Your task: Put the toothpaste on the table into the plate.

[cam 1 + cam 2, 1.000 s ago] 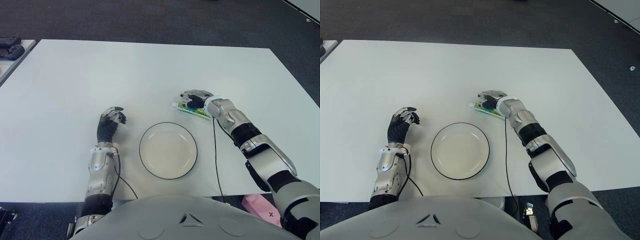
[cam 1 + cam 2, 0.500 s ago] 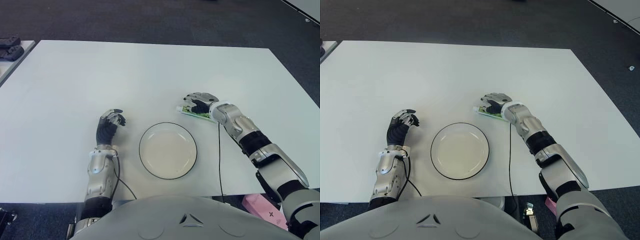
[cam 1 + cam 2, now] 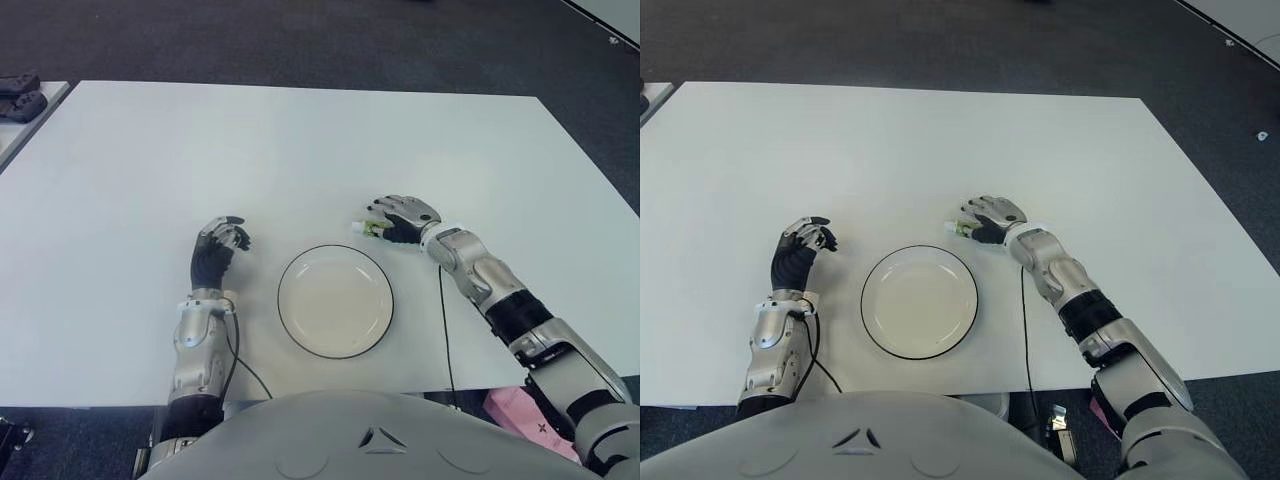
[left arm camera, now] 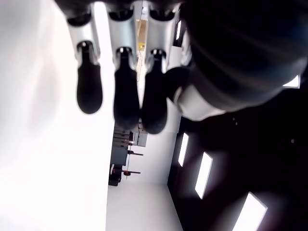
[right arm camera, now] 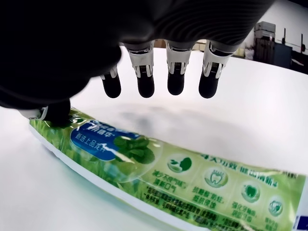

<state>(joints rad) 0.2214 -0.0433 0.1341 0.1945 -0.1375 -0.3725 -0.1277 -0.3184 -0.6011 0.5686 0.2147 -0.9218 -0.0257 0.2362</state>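
Note:
The green and white toothpaste tube (image 5: 192,178) lies flat on the white table (image 3: 300,150), just beyond the right rim of the round white plate (image 3: 336,300). My right hand (image 3: 398,215) hovers over the tube and hides most of it in the eye views, where only the cap end (image 3: 368,229) shows. In the right wrist view the fingers (image 5: 175,79) hang spread above the tube without touching it. The thumb tip (image 5: 57,113) rests on the tube near its cap end. Nothing lies in the plate. My left hand (image 3: 218,248) shows left of the plate, fingers (image 4: 126,96) loosely bent and holding nothing.
A black cable (image 3: 443,320) runs from the right wrist to the table's near edge. Dark controllers (image 3: 20,95) lie on a side table at the far left. A pink object (image 3: 520,410) shows below the table's near right corner.
My right hand has drawn back toward me and slightly right. The tube's cap end has shifted a little nearer the plate, and the hand now covers more of the tube. The left hand has barely moved.

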